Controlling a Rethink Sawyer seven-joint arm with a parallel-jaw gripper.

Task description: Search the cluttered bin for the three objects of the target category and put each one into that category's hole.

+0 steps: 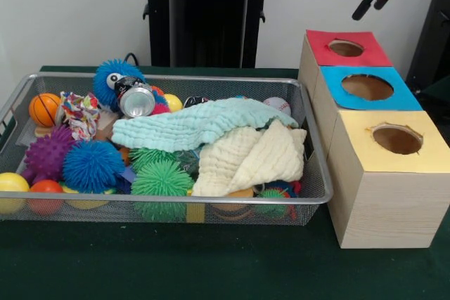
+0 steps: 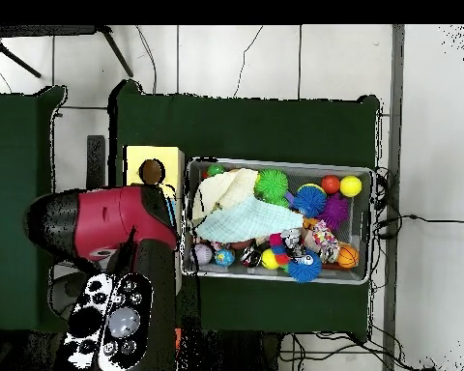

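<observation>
The silver wire-mesh bin is crowded with spiky puffer balls, smooth balls, a knotted rope toy and a silver can. A mint cloth and a cream cloth cover its middle and right. No plush animal shows clearly; an orange striped patch peeks from under the cream cloth at the front wall. My gripper hangs high above the red-topped box, open and empty. In the overhead view my red arm hides the gripper, and the bin lies to its right.
Three wooden boxes stand in a row beside the bin: red top with its hole, blue top with its hole, yellow top with its hole. The overhead view shows only the yellow box. The black pedestal stands behind the bin.
</observation>
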